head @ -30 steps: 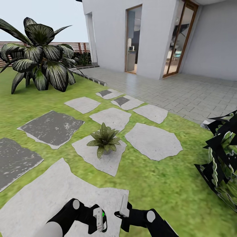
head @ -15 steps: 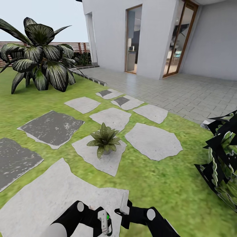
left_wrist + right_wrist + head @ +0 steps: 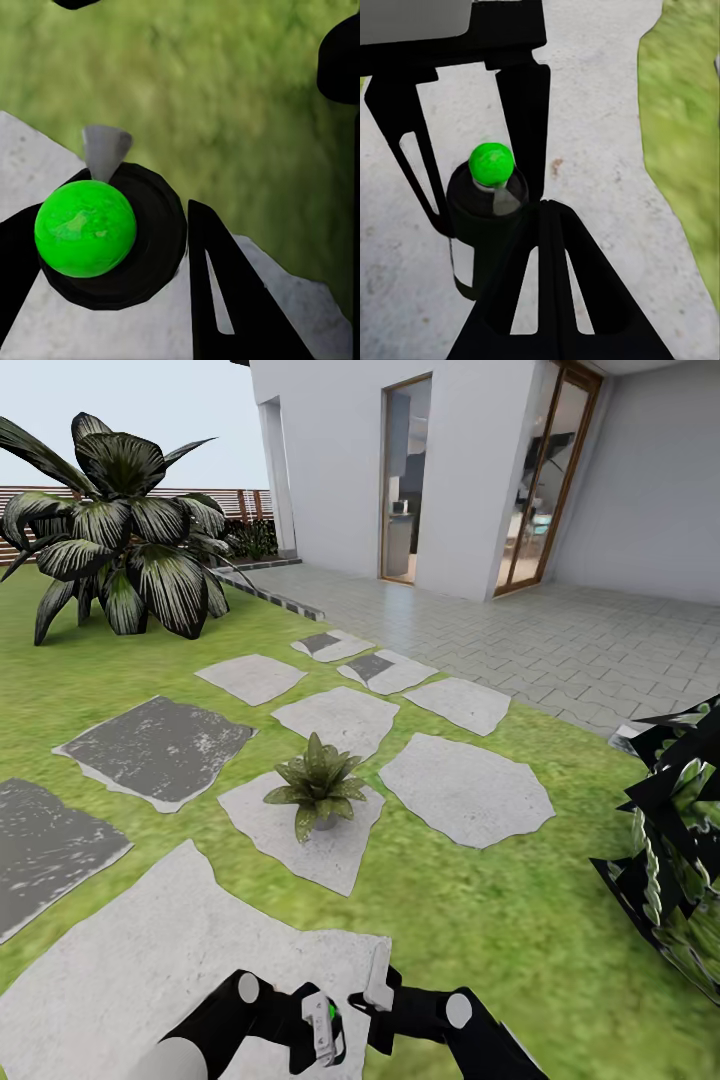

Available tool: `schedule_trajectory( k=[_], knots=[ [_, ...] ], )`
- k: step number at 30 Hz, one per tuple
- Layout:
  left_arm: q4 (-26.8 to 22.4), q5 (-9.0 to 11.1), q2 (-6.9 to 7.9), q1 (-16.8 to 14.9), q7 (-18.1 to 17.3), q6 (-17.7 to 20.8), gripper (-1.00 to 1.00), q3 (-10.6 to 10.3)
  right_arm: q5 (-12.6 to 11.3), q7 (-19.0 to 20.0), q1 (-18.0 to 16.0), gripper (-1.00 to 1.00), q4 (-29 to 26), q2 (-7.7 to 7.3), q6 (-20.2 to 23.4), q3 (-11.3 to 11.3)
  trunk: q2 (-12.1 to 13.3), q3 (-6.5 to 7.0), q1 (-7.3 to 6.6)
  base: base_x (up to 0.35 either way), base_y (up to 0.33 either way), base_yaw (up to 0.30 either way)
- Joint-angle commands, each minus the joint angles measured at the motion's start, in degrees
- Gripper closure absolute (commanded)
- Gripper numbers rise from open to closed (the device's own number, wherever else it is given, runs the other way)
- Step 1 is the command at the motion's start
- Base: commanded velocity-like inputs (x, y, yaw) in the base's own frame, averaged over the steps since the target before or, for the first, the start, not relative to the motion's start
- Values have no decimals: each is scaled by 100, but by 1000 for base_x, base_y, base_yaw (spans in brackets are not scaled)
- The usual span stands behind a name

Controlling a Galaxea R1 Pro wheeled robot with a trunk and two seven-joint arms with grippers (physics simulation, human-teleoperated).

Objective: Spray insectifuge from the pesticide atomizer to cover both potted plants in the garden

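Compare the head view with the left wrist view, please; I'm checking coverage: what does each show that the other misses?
Head view alone: one potted plant on a stone slab, a big striped-leaf bush, the house doorway, and both arms. Left wrist view alone: a close look down on the pesticide atomizer, with its bright green top and grey nozzle, between the left gripper's dark fingers. Both share grass and pale stone.
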Motion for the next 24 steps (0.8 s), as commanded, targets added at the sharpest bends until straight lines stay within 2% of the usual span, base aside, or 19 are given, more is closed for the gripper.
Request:
schedule_trajectory(
  k=[1, 17, 18, 21, 24],
  knots=[
    [-6, -49, -14, -2, -25, -24, 100, 49, 36, 14, -2, 100, -6, 3, -22, -14, -2, -5, -1, 0, 0, 0],
    [-93, -37, -77, -2, -16, -33, 100, 64, 36, 14, -3, 100, -7, 3, -18, -14, -2, -5, -1, 0, 0, 0],
    [-93, -17, -76, -4, -18, -35, 100, 65, 36, 14, -3, 100, -7, 3, -18, -14, -2, -5, -1, 0, 0, 0],
    [-94, 263, -74, -2, -27, -47, 100, 55, 36, 14, -3, 100, -7, 3, -16, -14, -2, -5, -1, 0, 0, 0],
    [-88, 340, -69, -2, -32, -50, 100, 43, 36, 14, -3, 100, -11, 3, -16, -14, -2, -5, -1, 0, 0, 0]
  ],
)
